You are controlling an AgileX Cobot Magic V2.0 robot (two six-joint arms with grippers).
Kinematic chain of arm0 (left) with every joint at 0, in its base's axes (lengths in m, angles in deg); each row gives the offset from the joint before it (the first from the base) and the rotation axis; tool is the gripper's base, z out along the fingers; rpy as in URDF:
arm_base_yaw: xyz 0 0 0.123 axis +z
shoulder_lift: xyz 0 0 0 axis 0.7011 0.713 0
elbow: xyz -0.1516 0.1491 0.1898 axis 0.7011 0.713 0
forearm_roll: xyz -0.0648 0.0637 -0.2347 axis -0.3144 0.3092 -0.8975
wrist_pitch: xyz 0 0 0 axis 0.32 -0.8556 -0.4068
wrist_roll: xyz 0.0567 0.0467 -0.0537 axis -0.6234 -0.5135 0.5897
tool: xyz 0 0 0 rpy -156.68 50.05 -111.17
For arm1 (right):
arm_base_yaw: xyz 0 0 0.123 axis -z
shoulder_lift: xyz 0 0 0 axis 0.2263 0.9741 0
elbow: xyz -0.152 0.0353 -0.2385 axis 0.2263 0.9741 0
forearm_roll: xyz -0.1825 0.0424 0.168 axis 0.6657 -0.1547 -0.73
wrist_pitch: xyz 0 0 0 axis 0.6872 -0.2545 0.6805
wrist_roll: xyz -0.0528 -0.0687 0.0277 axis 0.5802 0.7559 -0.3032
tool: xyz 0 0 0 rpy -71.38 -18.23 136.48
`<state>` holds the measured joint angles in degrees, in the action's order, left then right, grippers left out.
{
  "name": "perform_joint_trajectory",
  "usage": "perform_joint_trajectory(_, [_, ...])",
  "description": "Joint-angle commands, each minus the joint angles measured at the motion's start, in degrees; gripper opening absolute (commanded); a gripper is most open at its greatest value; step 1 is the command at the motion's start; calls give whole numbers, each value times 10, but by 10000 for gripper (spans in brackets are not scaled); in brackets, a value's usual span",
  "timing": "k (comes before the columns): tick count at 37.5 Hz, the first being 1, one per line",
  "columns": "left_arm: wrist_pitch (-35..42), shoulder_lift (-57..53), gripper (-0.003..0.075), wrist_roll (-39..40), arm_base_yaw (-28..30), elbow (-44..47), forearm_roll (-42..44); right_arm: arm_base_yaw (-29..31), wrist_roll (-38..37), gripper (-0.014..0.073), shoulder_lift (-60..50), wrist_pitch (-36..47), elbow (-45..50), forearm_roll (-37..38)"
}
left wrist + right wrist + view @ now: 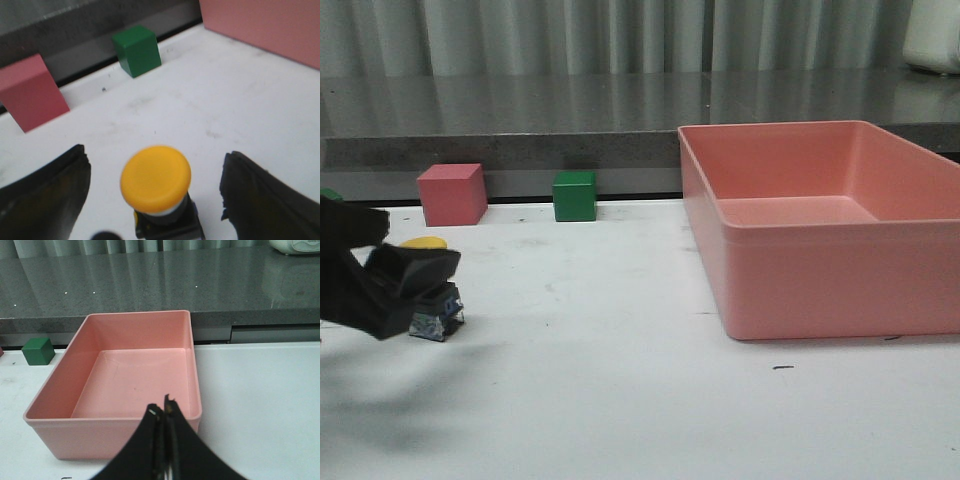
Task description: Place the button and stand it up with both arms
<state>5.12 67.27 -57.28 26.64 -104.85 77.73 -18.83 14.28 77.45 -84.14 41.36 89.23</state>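
Push-button (156,186) upright on the white counter (620,400), far left, yellow cap up, between the spread-open left tool (155,200), untouched. Could topple if one finger (45,195) clips that cap first. Right tool (162,415) pinched closed, empty, near the pink bin (115,432).

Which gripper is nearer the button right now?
Left. The left gripper is open, its fingers on either side of the button. The right gripper, shut, is held up in front of the pink bin, far away.
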Motion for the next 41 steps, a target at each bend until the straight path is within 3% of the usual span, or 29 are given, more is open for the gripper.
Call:
perform_joint_trajectory(1, [26,-80,527,14,-2,2,-4,4,7,-69,6,44,-14,7])
perform_joint_trajectory(13, [-178,-281,526,207,-2,-12,60,4,7,-69,6,44,-14,7])
perform_joint_trajectory(20, [-397,-392,526,282,-2,-55,122,4,7,-69,6,44,-14,7])
perform_joint_trajectory(37, [-788,-645,525,284,-2,-125,103,4,7,-69,6,44,-14,7])
perform_joint_trajectory(41, [-867,-695,480,284,-2,-125,81,4,7,-69,6,44,-14,7])
